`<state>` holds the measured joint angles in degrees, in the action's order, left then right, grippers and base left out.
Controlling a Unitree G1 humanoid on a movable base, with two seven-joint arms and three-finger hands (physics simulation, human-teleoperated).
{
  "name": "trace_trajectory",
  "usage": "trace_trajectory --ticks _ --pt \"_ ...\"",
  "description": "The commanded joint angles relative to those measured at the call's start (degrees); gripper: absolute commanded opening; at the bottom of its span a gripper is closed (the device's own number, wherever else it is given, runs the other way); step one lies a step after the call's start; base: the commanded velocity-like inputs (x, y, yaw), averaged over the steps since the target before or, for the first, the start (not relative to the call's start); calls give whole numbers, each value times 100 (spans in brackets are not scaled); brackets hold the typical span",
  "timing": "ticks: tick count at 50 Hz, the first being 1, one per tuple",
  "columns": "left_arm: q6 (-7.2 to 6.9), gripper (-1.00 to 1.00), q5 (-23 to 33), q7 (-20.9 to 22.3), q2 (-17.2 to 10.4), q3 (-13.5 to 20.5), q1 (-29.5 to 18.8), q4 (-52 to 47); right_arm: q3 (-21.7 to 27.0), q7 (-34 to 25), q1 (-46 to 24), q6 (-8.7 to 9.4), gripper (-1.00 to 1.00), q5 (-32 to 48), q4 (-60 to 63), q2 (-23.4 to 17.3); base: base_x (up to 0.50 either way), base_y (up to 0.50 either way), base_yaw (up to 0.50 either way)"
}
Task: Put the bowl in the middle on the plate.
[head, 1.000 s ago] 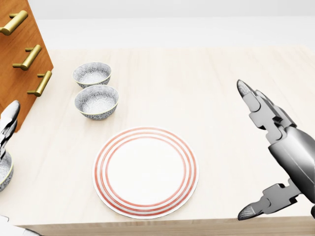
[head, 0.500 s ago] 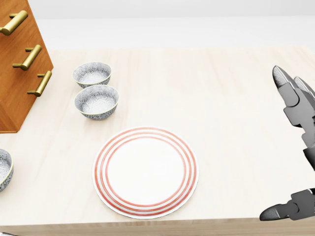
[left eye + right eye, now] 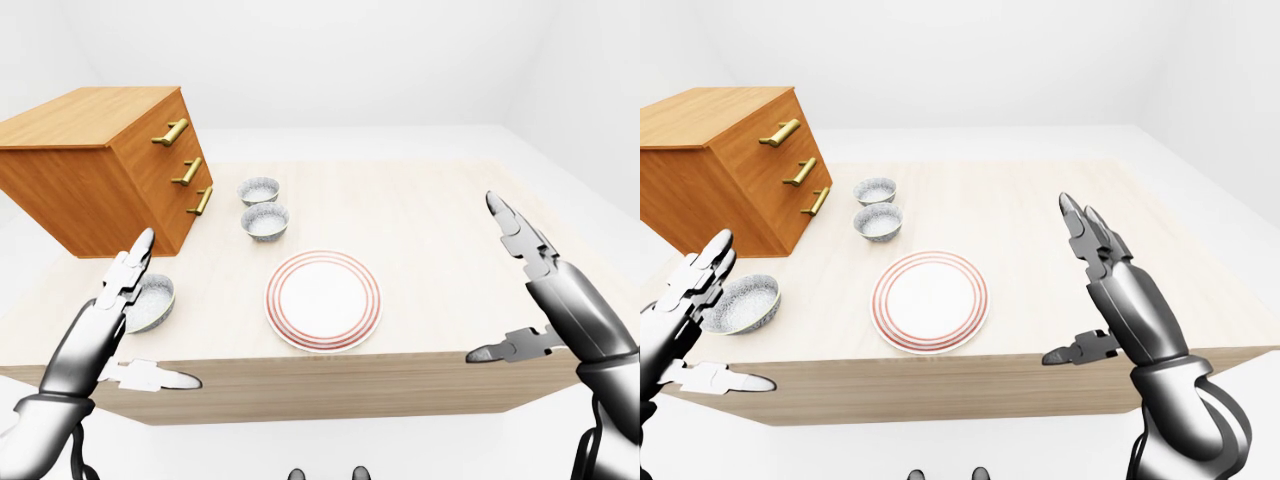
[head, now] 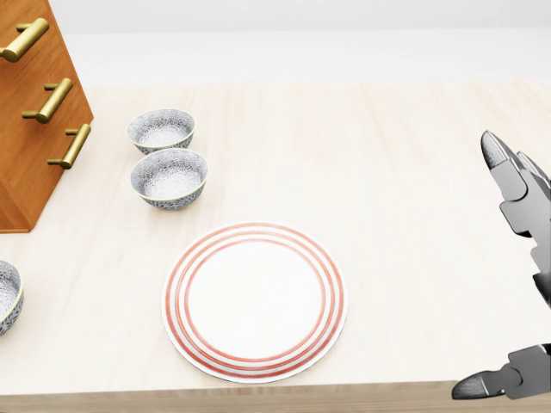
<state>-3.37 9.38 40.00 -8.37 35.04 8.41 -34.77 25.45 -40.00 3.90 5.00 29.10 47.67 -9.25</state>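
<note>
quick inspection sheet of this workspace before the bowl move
surface: pale wooden table, nothing spilled
job's things: middle bowl upright, apart from the red-ringed plate, which holds nothing
clutter: upper bowl just above the middle one in the head view; left bowl near the left hand; wooden drawer chest
grippers: left hand and right hand open, holding nothing
cables: nothing seen
surroundings: plain white room

White plate (image 4: 256, 301) bears red rings; middle bowl (image 4: 169, 178) is grey-speckled.
</note>
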Motion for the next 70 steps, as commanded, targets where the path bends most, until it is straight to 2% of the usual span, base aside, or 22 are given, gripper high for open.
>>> trace_trajectory --ticks 1,5,8,11,20,23,24,31,40,43,45,47,51,56,58,62,67,70 --pt "31 100 1 0 14 17 15 18 0 0 37 0 100 -22 5 30 0 0 0" --pt "39 100 16 0 12 3 4 38 -25 0 50 0 100 -22 10 62 0 0 0" --pt "-58 100 31 0 -18 -38 -55 -14 -115 0 121 0 100 2 12 113 0 0 0" --pt "-84 100 43 0 -22 -87 -79 -38 -105 0 164 0 100 -96 71 138 0 0 0" --pt "98 100 91 0 76 -183 32 26 -123 0 143 0 100 -45 28 136 9 0 0" --pt "46 100 81 0 86 -183 29 -15 -136 0 163 0 100 -35 6 138 22 0 0" --pt "111 100 104 0 107 -205 54 23 -138 0 156 0 100 -26 26 135 22 0 0" --pt "150 100 122 0 112 -252 41 94 -140 0 154 0 100 -39 -24 132 22 0 0" --pt "115 100 130 0 133 -290 58 37 -140 0 171 0 100 -34 -76 135 22 0 0" --pt "245 100 118 0 190 -323 126 94 -148 0 169 0 100 -12 -33 134 22 0 0" --pt "234 100 61 0 222 -326 155 49 -143 0 164 0 100 -9 -25 133 22 0 0" --pt "324 100 62 0 228 -340 170 123 -158 0 156 0 100 20 -6 129 22 0 0" --pt "315 100 53 0 215 -348 134 168 -179 0 167 0 100 49 -39 133 22 0 0" --pt "376 100 67 0 236 -376 179 184 -177 0 168 0 100 57 -41 135 22 0 0" --pt "326 100 29 0 247 -371 201 117 -174 0 168 0 100 55 -60 140 21 0 0" --pt "329 100 -4 0 259 -372 205 127 -180 0 172 0 100 54 -87 141 21 0 0" --pt "260 100 11 0 268 -417 183 89 -168 0 149 0 100 62 -55 129 21 0 0" --pt "370 100 41 0 280 -460 195 176 -166 0 129 0 100 134 -101 122 13 0 0"
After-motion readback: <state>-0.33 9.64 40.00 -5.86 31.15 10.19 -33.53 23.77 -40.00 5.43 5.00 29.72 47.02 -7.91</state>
